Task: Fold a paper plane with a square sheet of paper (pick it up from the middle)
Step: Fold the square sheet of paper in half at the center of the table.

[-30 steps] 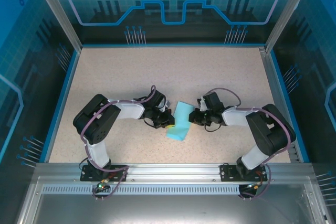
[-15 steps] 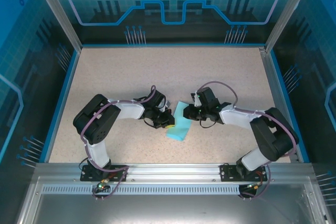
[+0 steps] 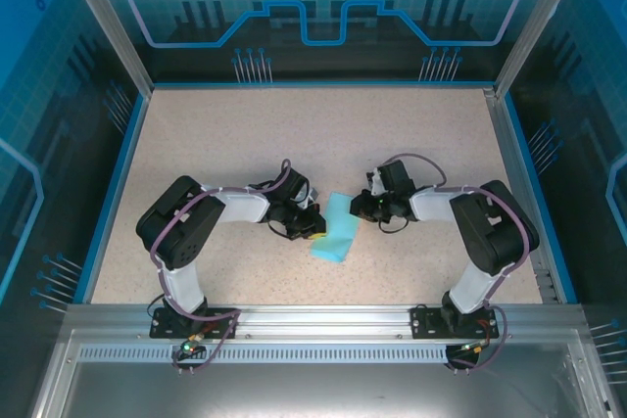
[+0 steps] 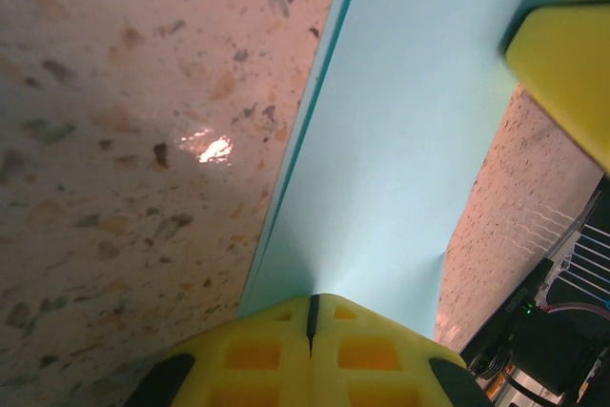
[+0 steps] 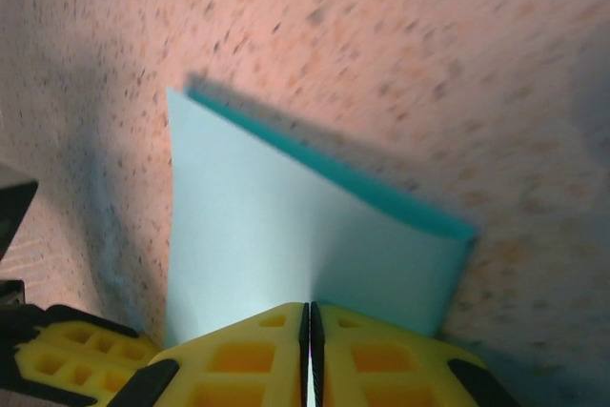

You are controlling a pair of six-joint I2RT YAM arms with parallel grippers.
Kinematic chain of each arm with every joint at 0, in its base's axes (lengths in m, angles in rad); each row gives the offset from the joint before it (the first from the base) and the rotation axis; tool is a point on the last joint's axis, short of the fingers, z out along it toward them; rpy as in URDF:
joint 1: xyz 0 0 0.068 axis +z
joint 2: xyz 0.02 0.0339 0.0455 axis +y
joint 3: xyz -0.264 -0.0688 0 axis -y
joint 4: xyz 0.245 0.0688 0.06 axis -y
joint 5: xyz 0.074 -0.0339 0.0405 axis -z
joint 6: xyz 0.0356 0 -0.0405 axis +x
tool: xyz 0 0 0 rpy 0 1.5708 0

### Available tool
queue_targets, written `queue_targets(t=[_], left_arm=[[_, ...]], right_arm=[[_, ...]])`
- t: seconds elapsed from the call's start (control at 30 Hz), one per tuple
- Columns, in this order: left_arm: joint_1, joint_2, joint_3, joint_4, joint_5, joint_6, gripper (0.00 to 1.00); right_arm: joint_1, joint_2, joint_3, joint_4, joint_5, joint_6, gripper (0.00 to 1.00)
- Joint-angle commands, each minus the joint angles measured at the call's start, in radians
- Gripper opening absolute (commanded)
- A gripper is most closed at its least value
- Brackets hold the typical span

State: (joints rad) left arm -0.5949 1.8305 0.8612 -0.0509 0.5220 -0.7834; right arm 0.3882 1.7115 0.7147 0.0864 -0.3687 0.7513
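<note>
Top view: folded square sheet of paper [image 3: 335, 229] at frame centre, between left gripper [image 3: 312, 225] and right gripper [image 3: 361, 208].
Left wrist: fingers [image 4: 267, 359] closed at the sheet's edge; pinch unclear.
Right wrist: fingers [image 5: 238, 355] slightly open over the sheet.
Technique: align edges, then press the crease flat.

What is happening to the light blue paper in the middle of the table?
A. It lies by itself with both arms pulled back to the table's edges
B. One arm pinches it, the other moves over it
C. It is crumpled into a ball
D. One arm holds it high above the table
B: the left gripper is shut on an edge of the folded sheet of paper, and the right gripper moves over it, slightly open, low over the table.
</note>
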Motion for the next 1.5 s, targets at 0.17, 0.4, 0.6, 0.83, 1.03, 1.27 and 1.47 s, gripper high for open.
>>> queue_targets(t=[0.17, 0.4, 0.6, 0.83, 1.03, 1.27, 1.47], left_arm=[[-0.007, 0.085, -0.084, -0.182, -0.16, 0.011, 0.04], [-0.007, 0.082, -0.088, -0.176, -0.162, 0.009, 0.04], [-0.008, 0.082, -0.093, -0.162, -0.168, 0.001, 0.04], [-0.007, 0.081, -0.099, -0.144, -0.172, -0.008, 0.04], [-0.008, 0.075, -0.119, -0.119, -0.176, -0.023, 0.04], [-0.008, 0.078, -0.139, -0.096, -0.182, -0.037, 0.04], [-0.01, 0.087, -0.146, -0.089, -0.185, -0.042, 0.04]], right_arm=[[-0.065, 0.015, 0.072, -0.11, 0.178, 0.032, 0.13], [-0.002, -0.083, 0.063, -0.085, 0.126, 0.044, 0.14], [0.126, -0.228, -0.045, -0.076, 0.137, 0.127, 0.14], [0.261, -0.235, -0.131, -0.036, 0.084, 0.229, 0.14], [0.32, -0.186, -0.143, -0.011, 0.056, 0.237, 0.14], [0.345, -0.164, -0.173, -0.035, 0.045, 0.228, 0.14], [0.368, -0.175, -0.21, -0.049, 0.042, 0.227, 0.14]])
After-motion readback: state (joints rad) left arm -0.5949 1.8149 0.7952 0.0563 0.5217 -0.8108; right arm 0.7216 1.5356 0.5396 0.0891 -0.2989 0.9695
